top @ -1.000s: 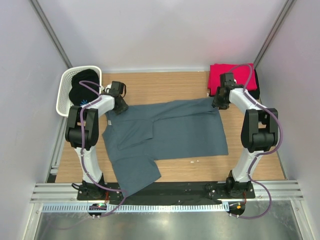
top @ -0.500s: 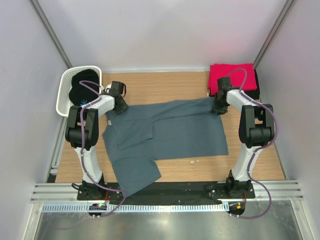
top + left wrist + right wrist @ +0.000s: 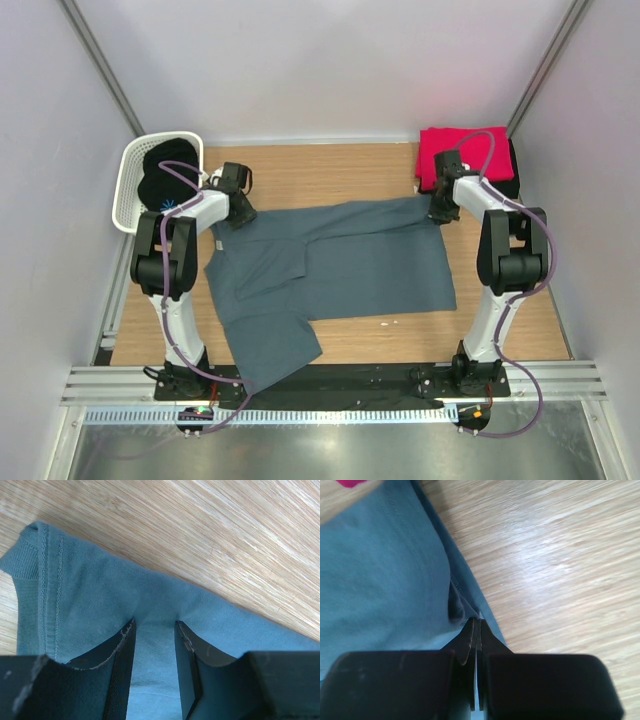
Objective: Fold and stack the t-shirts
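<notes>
1. Top external: the blue-grey t-shirt (image 3: pixel 340 265) lies spread flat on the counter (image 3: pixel 330 170) between the two arms. Its near-left end reaches the counter's near edge.
2. Look: matte knit with double-stitched hems and few wrinkles. One panel is lapped over the body near the middle.
3. Handling, my read: light and limp with no stiffness, so it will sag and drag wherever it is unsupported. Not fragile, and it should slide fairly easily on the wood.
4. Where to grab: the two far corners at the stitched hem, both at once, to keep that edge taut through the fold.
5. Left hand (image 3: pixel 238 212): at the far-left corner by the ribbed hem. Its fingers are apart with cloth between them and are not clenched.
6. Right hand (image 3: pixel 440 210): at the far-right corner, clenched on the shirt's edge.
7. The red t-shirt (image 3: pixel 455 150) sits folded in the far-right corner. A black t-shirt (image 3: pixel 165 175) is in the basket (image 3: pixel 125 190) at far left.
</notes>
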`<act>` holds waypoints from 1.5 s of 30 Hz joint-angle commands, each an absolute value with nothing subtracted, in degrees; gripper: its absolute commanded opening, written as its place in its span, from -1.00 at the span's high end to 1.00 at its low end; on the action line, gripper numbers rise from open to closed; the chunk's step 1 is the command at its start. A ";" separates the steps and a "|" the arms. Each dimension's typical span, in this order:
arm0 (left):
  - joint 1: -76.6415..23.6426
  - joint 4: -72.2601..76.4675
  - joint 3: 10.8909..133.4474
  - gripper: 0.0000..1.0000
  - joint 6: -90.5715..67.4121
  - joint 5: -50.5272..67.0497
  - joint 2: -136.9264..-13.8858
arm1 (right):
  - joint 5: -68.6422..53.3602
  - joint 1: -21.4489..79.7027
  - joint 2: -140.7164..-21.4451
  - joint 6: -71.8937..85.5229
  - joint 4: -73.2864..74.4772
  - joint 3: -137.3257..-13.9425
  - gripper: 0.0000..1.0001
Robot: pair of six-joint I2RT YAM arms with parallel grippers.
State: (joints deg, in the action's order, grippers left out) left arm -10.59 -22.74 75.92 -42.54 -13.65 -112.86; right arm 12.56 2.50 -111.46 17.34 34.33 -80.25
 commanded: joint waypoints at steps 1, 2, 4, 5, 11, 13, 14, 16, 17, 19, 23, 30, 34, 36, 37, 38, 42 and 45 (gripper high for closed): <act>-9.84 -24.79 74.62 0.22 -41.13 -15.56 -114.26 | 17.66 2.37 -105.74 15.38 35.15 -82.88 0.98; -9.84 -24.87 74.62 0.22 -41.05 -15.64 -114.34 | 17.75 2.37 -105.56 15.21 35.16 -82.79 0.97; -9.76 -24.96 74.62 0.22 -40.96 -15.82 -114.35 | 18.63 2.37 -104.94 14.94 35.07 -82.27 0.98; -9.76 -24.96 74.71 0.22 -40.87 -15.82 -114.43 | 19.15 2.37 -104.94 14.68 34.89 -81.92 0.98; -9.84 -25.22 74.71 0.22 -40.69 -15.82 -114.61 | 23.99 2.37 -107.30 12.92 32.26 -79.36 0.98; -9.76 -25.22 74.71 0.21 -40.52 -15.82 -114.61 | 23.47 2.37 -108.19 13.10 32.52 -79.89 0.97; -9.84 -25.22 74.71 0.22 -40.34 -15.82 -114.61 | 23.29 2.37 -108.80 13.27 32.61 -79.98 0.98; -9.67 -25.22 74.71 0.21 -40.17 -15.91 -114.52 | 23.12 2.37 -109.25 13.45 33.05 -80.51 0.98; -9.67 -25.22 74.79 0.22 -39.99 -15.82 -114.52 | 22.94 2.37 -109.34 13.97 33.39 -80.86 0.98; -9.76 -25.22 74.71 0.21 -39.82 -15.82 -114.52 | 21.80 2.37 -109.16 13.97 33.84 -81.12 0.83; -9.76 -25.05 74.97 0.20 -38.67 -14.86 -114.43 | 18.46 2.37 -108.63 14.76 36.03 -82.61 0.39; -9.67 -24.87 75.59 0.15 -36.83 -14.33 -114.26 | 12.59 2.29 -107.58 19.14 36.21 -85.08 0.16; -9.76 -24.87 75.67 0.15 -36.56 -14.06 -114.35 | 9.33 2.20 -109.59 24.42 34.28 -84.99 0.16; -9.76 -24.96 75.50 0.15 -36.39 -14.24 -114.08 | 8.62 2.29 -109.78 26.62 32.79 -84.29 0.16; -9.76 -24.96 75.41 0.15 -36.30 -14.33 -114.00 | 7.83 2.20 -109.86 27.85 32.09 -83.85 0.16; -9.76 -24.87 75.41 0.14 -36.12 -14.41 -113.91 | 7.56 2.20 -109.52 28.30 30.43 -83.41 0.16; -9.67 -25.14 75.41 0.14 -36.30 -14.50 -114.08 | 5.80 2.29 -109.95 28.39 26.99 -80.08 0.21; -9.76 -25.05 75.50 0.14 -36.30 -14.50 -114.26 | 7.03 2.29 -111.44 27.60 26.46 -78.76 0.31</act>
State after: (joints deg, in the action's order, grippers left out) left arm -10.48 -22.59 75.94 -37.21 -13.45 -112.86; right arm 7.35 2.39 -110.28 26.76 29.78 -80.27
